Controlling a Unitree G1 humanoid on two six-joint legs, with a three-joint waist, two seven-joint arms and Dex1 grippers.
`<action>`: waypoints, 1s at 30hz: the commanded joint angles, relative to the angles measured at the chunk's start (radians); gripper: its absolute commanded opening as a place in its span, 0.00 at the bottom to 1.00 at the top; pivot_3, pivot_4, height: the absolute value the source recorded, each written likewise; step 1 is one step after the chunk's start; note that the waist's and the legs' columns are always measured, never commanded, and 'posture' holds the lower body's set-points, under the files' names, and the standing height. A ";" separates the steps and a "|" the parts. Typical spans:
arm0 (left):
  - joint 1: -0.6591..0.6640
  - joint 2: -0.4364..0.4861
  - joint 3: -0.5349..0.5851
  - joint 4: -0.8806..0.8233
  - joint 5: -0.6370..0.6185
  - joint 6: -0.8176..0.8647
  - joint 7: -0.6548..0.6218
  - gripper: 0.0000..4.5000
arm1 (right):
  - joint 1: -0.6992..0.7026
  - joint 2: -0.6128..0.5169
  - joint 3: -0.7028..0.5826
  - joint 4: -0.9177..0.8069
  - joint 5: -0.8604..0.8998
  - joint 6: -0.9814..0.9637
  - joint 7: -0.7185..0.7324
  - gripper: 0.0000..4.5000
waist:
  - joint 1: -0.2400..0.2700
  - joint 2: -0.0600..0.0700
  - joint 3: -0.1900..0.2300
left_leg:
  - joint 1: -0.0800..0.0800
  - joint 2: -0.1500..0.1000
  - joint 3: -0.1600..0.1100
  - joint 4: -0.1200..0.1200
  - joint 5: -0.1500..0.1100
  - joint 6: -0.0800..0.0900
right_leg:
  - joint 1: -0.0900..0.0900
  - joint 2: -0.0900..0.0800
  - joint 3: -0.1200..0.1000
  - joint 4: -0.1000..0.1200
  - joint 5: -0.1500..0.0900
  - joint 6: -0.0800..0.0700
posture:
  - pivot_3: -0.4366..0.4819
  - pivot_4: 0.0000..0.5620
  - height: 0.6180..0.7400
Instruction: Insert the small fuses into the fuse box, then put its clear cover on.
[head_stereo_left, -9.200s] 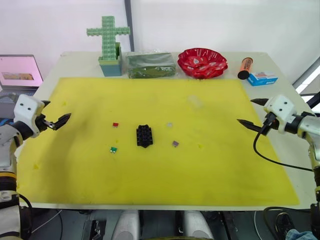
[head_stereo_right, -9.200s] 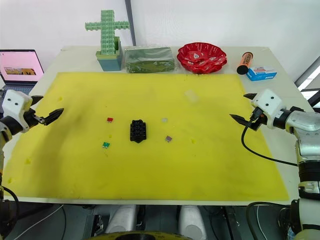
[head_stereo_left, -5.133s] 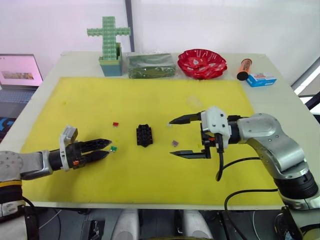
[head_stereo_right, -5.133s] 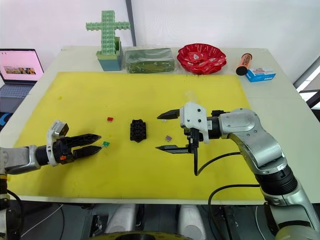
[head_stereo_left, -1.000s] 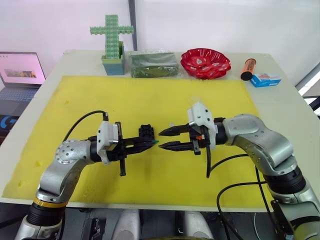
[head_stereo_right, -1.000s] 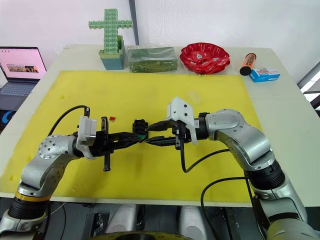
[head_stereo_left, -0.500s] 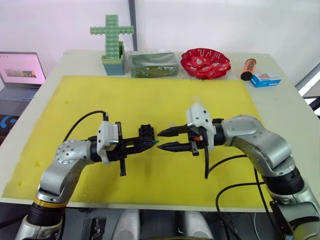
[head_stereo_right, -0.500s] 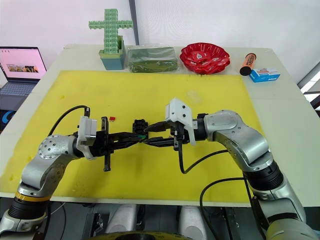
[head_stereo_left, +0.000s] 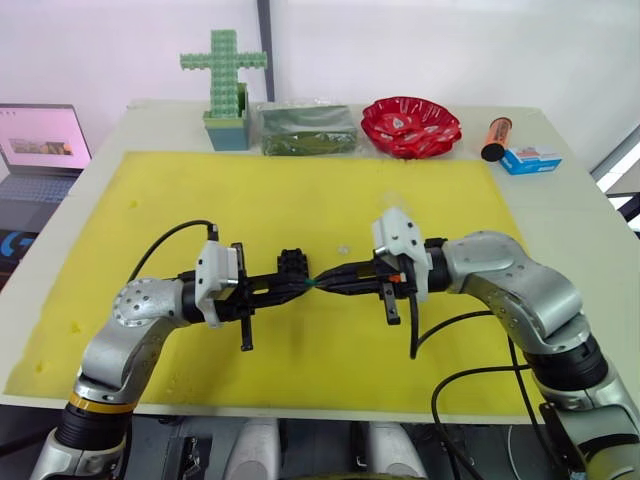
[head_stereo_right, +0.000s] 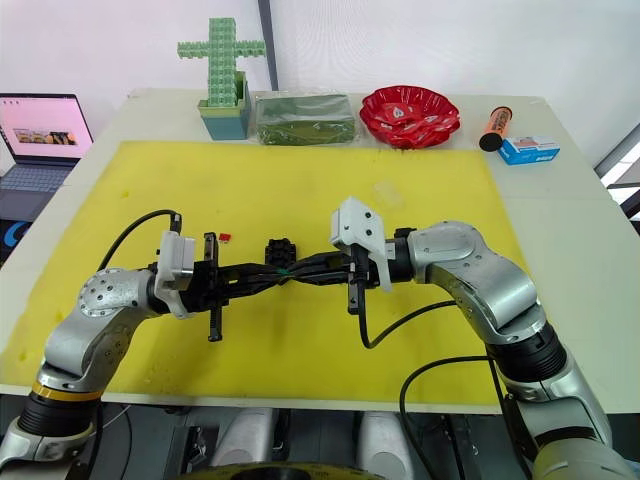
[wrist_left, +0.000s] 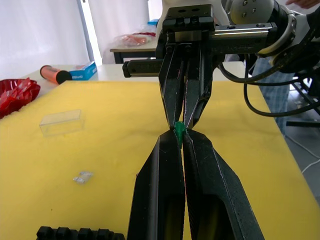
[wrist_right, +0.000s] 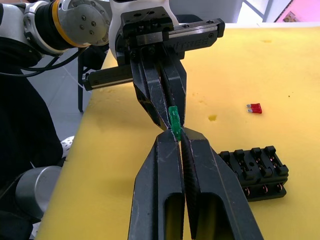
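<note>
Both my hands are pinched tip to tip on the green fuse (wrist_right: 173, 120): left hand (wrist_left: 179, 137), right hand (wrist_right: 178, 135). The fuse box (wrist_right: 254, 172) lies just beside and below them, nearer my left.

green fuse (wrist_right: 173, 120) | mostly hidden between both hands' fingertips
</note>
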 joint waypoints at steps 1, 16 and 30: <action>-0.019 -0.002 -0.013 -0.023 -0.004 -0.012 -0.008 0.00 | -0.013 0.011 -0.024 -0.026 0.023 -0.008 0.004 0.01 | 0.000 0.000 0.000 | 0.000 0.000 0.000 0.000 0.000 0.000 | 0.000 0.000 0.000 0.000 0.000 0.000 | 0.48 0.27 1.00; 0.220 0.045 0.122 -0.104 -0.008 0.015 0.128 0.99 | -0.129 -0.059 0.042 -0.049 -0.048 0.039 0.022 0.00 | -0.002 0.001 0.000 | 0.000 0.001 0.000 0.000 0.000 0.000 | -0.001 0.000 0.000 0.001 0.000 0.000 | 0.48 0.27 1.00; 0.363 -0.149 0.096 -0.032 0.191 -0.165 0.374 0.99 | -0.341 0.034 0.235 0.086 -0.321 0.089 -0.093 0.00 | -0.001 0.001 0.000 | 0.000 0.001 0.000 0.000 0.000 0.000 | -0.001 0.000 0.000 0.001 0.000 -0.001 | 0.48 0.27 1.00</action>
